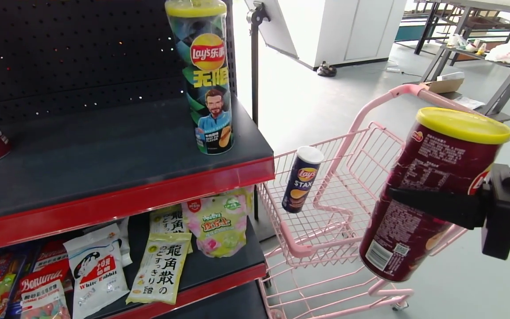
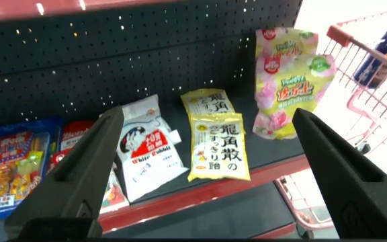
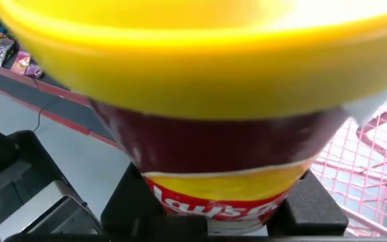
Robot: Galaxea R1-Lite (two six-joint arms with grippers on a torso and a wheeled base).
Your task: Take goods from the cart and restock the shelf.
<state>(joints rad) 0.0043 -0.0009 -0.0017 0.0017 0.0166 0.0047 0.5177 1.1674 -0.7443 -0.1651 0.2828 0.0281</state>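
cart (image 1: 399,91): painted wire metal | can (image 1: 441,159): glossy, smooth | shelf (image 1: 104,150): matt metal

Back in the room I see a dark stand (image 1: 255,66) holding a tilted white board (image 1: 277,26). Behind it sits a white cabinet (image 1: 352,26), with shoes (image 1: 326,69) on the grey floor (image 1: 317,106) at its foot. Farther right, a metal rack (image 1: 454,51) carries a white bag (image 1: 507,53), and a cardboard box (image 1: 445,83) lies near its leg.

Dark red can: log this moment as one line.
right gripper shut on dark red can, tilted, near pink cart | left gripper open, empty, facing lower shelf
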